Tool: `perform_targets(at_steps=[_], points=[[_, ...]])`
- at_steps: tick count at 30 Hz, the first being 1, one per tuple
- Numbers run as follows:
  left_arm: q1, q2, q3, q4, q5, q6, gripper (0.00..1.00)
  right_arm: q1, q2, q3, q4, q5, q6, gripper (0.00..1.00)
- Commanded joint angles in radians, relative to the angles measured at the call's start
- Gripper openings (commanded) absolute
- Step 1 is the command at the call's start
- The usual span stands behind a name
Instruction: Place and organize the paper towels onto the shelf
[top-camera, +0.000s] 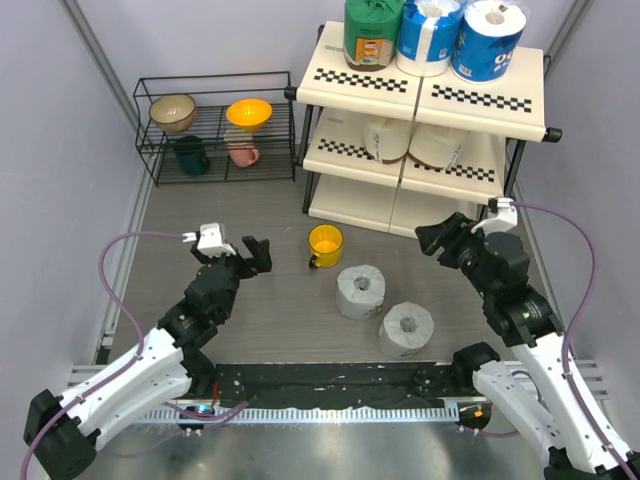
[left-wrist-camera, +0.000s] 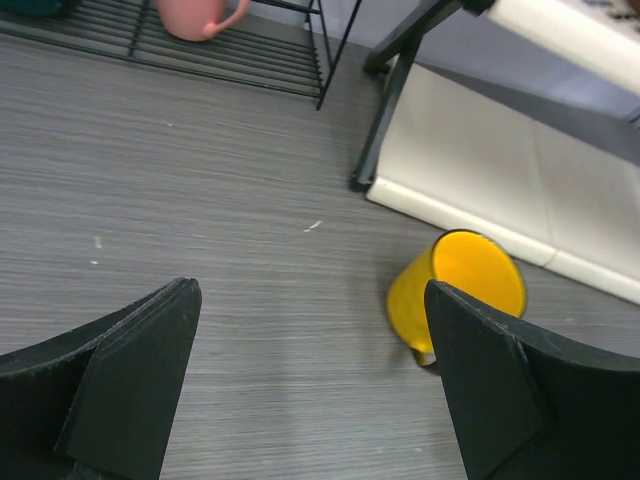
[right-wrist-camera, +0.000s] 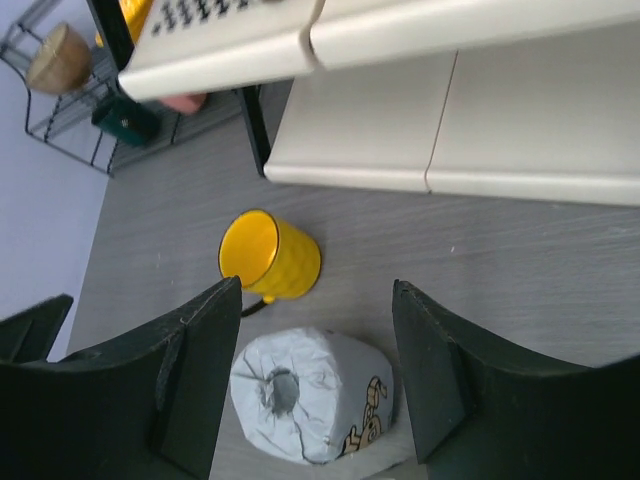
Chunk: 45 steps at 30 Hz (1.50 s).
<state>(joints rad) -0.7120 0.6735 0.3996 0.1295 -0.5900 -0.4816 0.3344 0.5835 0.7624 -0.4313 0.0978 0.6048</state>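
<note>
Right wrist: right gripper (right-wrist-camera: 315, 295) spread, grey-white roll (right-wrist-camera: 312, 392) below, apparently untouched

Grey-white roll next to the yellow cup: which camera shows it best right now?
Top external: the whole roll shows, standing core-up beside the yellow cup and the second grey-white roll. Right wrist shows it closer, at the frame's bottom edge, without the second roll. Left wrist shows only the cup.
</note>
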Motion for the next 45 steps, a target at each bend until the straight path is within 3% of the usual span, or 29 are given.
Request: perform_targets(at_steps=[1,3,8,10,14,18,29,36,45], points=[[0.003,-0.035,-0.039,0.039,-0.051,0.093,1.0,0.07,0.071,0.049,-0.07,-0.051,0.003,0.67],[0.003,-0.041,-0.057,0.067,-0.051,0.107,1.0,0.144,0.145,0.075,-0.122,0.058,0.0,0.68],[0.005,-0.037,-0.094,0.12,-0.062,0.141,1.0,0.542,0.343,0.176,-0.213,0.458,0.068,0.68],[0.006,-0.04,-0.113,0.139,-0.059,0.158,1.0,0.598,0.4,0.184,-0.216,0.493,0.105,0.68],[0.008,-0.055,-0.139,0.165,-0.056,0.179,1.0,0.612,0.455,0.134,-0.127,0.435,0.127,0.67],[0.013,-0.078,-0.163,0.17,-0.059,0.204,1.0,0.617,0.504,0.127,-0.159,0.5,0.151,0.67],[0.039,-0.134,-0.219,0.17,-0.062,0.21,1.0,0.617,0.513,0.06,-0.119,0.425,0.144,0.8],[0.04,-0.134,-0.228,0.182,-0.053,0.201,1.0,0.618,0.47,-0.005,-0.095,0.382,0.158,0.8],[0.043,-0.115,-0.225,0.193,-0.053,0.201,1.0,0.618,0.536,-0.025,-0.069,0.384,0.153,0.73]])
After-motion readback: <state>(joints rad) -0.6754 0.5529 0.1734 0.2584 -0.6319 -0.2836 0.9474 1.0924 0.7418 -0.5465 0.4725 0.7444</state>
